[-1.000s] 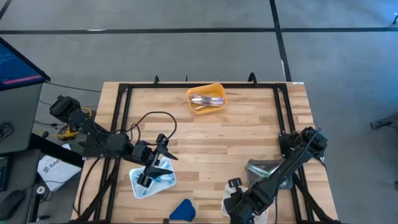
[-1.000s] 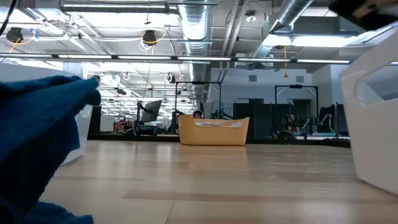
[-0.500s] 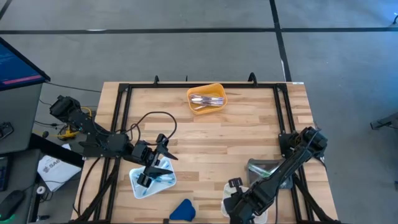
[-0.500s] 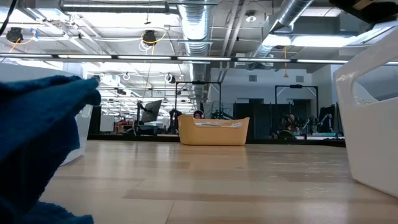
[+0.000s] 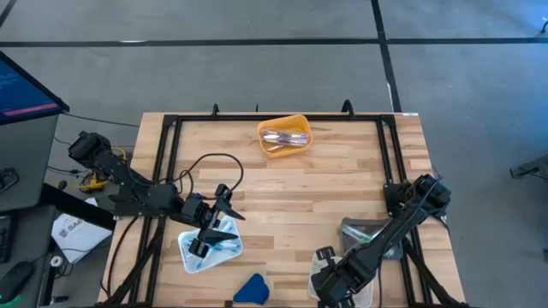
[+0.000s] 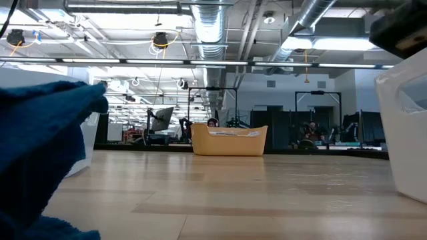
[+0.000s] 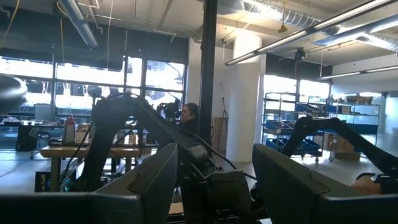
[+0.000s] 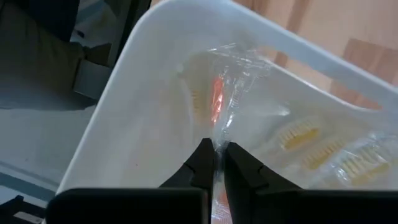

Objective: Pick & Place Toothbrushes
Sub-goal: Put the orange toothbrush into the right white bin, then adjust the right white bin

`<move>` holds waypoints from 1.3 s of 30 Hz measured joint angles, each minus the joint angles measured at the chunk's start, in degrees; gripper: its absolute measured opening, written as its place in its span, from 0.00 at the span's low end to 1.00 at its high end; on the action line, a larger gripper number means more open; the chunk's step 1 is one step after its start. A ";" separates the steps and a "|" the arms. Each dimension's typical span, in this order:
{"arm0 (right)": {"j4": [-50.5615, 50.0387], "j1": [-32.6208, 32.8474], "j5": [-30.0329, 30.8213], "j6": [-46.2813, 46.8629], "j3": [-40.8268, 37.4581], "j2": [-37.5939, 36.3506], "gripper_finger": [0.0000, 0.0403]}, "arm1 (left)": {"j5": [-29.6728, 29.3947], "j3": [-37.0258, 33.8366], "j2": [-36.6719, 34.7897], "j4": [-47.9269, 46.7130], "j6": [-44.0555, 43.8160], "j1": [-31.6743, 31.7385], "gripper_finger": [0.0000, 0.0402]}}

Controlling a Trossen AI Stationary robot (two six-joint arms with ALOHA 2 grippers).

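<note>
My right gripper is down inside a white tray at the table's near right edge and is shut on a clear-wrapped orange toothbrush. More wrapped toothbrushes lie on the tray's floor. In the low view the white tray stands at the right, under the dark gripper. My left gripper hovers open over a pale blue tray with toothbrushes in it. Its fingers hold nothing. A yellow tray at the far edge holds several toothbrushes. My right gripper pinches the toothbrush's clear wrapper between its two fingertips, coming from above and pointing down into the white tray. The wrapped brush stretches away from the fingers along the tray's inside. I cannot tell whether it is lifted off the floor.
A dark-blue wedge-shaped object lies at the near edge between the two trays and fills the low view's left. A grey object lies beside the right arm. A black cable loops on the table. Bare wood lies in the middle.
The right gripper has shifted slightly toward the table's right and come lower in the low view. The white tray has moved with it, first a little to the left, then back to the right. The left arm has kept still.
</note>
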 joint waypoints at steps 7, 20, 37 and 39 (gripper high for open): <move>1.50 -0.62 0.09 0.22 -0.75 0.00 0.06 | 0.00 0.00 0.02 0.02 -0.02 0.00 0.51; 6.00 -2.22 0.29 3.45 -0.75 0.00 0.17 | 0.00 0.00 0.02 0.02 -0.02 0.00 0.51; -6.96 -4.39 -0.91 5.86 9.21 0.00 0.46 | -0.02 0.00 0.02 -0.04 -0.01 0.00 0.51; -7.35 -4.48 1.01 3.91 11.23 -0.02 0.44 | -0.02 0.00 0.02 -0.05 -0.02 0.00 0.51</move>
